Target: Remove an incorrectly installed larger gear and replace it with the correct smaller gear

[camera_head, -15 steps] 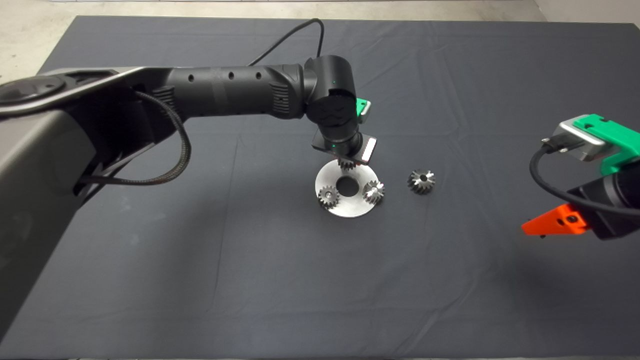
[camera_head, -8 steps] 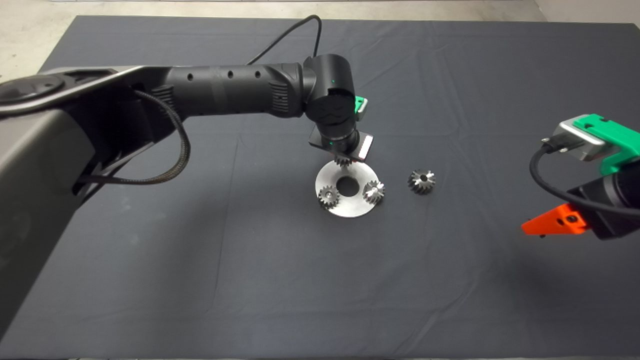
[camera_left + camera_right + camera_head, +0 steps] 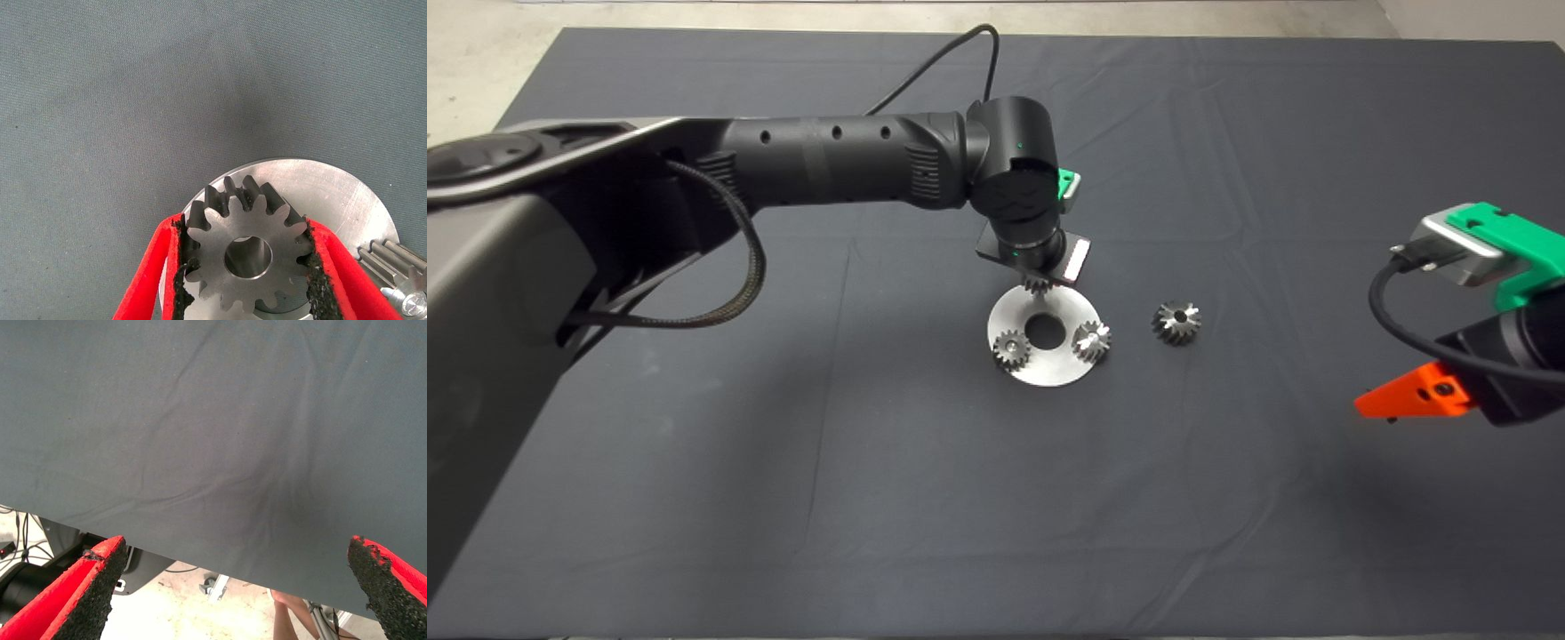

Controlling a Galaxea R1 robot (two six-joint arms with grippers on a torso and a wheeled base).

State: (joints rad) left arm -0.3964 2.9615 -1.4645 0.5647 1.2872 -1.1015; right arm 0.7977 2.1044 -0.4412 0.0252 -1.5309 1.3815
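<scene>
Small gear (image 3: pixel 248 255) clamped between left gripper (image 3: pixel 248 267) pads, toothed rim pinched on both sides, bore open and facing the wrist camera. Held over the disc (image 3: pixel 1014 311) at its 12 o'clock edge, flat face level with the plate by the look of it; contact with the disc cannot be told. Something pale visible through the bore, perhaps a post, not certain.

On the disc: one gear (image 3: pixel 1011 349) at 8 o'clock, another (image 3: pixel 1091 340) at 4 o'clock, centre hole bare. Large gear (image 3: pixel 1176 323) off the disc at 3 o'clock, lying on the mat (image 3: pixel 783 498), apart from the plate. Removal judged done; seating of the replacement in hand.

Right gripper (image 3: pixel 1414 396) parked at 3 o'clock edge of the mat, fingers spread wide, nothing between them.

Risks, as judgement:
- Bore off-line with its post: gear lands tilted, jams or rides on the post top.
- Teeth clashing with a neighbour gear on the way down: no mesh, gear stays proud.
- Early release: gear drops, rolls off the disc.
- Push while misaligned: disc slides on cloth, shifts other gears.
</scene>
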